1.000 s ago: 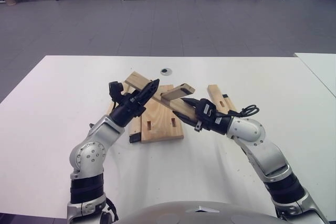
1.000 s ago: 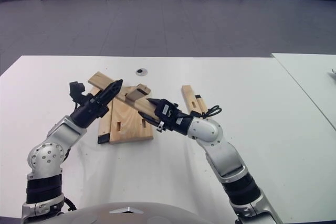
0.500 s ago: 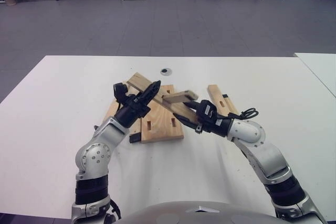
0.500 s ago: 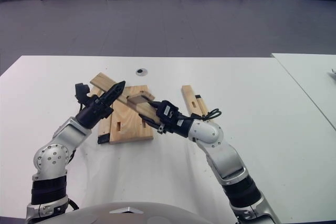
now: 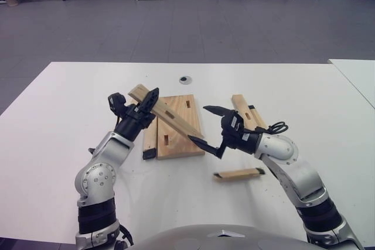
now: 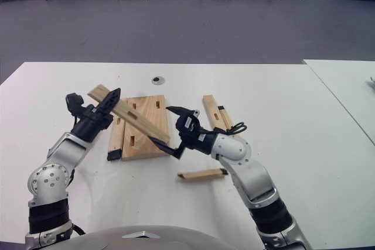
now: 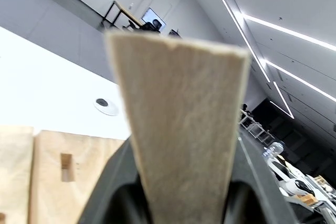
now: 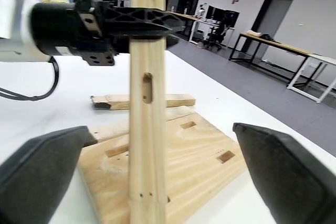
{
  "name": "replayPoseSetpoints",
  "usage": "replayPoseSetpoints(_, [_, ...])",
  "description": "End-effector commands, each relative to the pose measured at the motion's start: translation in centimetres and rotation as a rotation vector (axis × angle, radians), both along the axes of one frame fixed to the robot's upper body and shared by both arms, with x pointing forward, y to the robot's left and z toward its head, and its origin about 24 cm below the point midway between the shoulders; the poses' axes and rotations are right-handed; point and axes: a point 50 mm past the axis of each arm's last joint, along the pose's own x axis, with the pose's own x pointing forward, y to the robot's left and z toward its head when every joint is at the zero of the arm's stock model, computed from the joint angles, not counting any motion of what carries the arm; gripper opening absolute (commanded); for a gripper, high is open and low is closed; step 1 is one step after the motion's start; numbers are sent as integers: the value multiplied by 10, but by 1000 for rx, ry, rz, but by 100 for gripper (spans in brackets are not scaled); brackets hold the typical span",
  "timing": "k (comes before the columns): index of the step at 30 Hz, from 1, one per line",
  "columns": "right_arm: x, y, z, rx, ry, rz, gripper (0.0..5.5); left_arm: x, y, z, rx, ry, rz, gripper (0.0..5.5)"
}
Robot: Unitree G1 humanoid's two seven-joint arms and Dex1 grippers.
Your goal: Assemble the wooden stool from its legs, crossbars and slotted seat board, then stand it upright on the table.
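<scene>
My left gripper (image 5: 151,99) is shut on a long wooden leg (image 5: 179,122), which slants down over the slotted seat board (image 5: 179,149). The leg's free end reaches between the fingers of my open right gripper (image 5: 197,123), and nothing there grips it. In the right wrist view the leg (image 8: 147,129) stands between the dark fingers (image 8: 42,166), with the left gripper (image 8: 121,22) holding its far end. A short crossbar (image 5: 237,174) lies on the table beneath my right forearm. The left wrist view has the leg (image 7: 178,129) between its jaws.
A second leg (image 5: 149,141) lies along the board's left edge and another notched piece (image 5: 243,109) lies to the right of the board. A round cable hole (image 5: 186,79) is in the table behind them. A second white table (image 5: 357,74) stands at the far right.
My right gripper has opened. The short crossbar that was up by the leg now lies on the table. My left gripper has drawn the long leg to the left.
</scene>
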Motion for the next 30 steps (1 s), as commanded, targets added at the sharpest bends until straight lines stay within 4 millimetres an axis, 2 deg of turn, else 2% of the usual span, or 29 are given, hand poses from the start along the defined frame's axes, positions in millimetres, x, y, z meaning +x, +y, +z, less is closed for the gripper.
replayPoseSetpoints(1, [0,-22,-6,-22,50,-54,540,1,16,17,86,-56,97,101])
replayPoseSetpoints(5, [-4,-69,-7,-159,147,-15,540,-1,23,32,106,-80,117,101])
replayPoseSetpoints(8, [8,-79,-9,-233,120,-61,540,-11,31,41,197,-46,238,101])
replayPoseSetpoints(10, [22,-76,-18,-261,84,-138,540,-23,31,45,245,-11,293,101])
replayPoseSetpoints(12, [34,-66,-40,-288,76,-197,540,-34,30,41,263,54,342,101])
replayPoseSetpoints(16, [48,-44,-67,-379,28,-180,540,-45,29,21,307,188,411,101])
replayPoseSetpoints(19, [52,-41,-70,-397,-3,-175,540,-50,29,14,339,234,447,101])
replayPoseSetpoints(22, [54,-37,-69,-396,-26,-164,540,-50,18,9,383,273,449,101])
replayPoseSetpoints(26, [36,-13,-74,-355,7,21,540,-51,8,2,517,302,458,101])
replayPoseSetpoints(30, [26,4,-66,-258,44,91,540,-56,-10,-10,637,268,337,101])
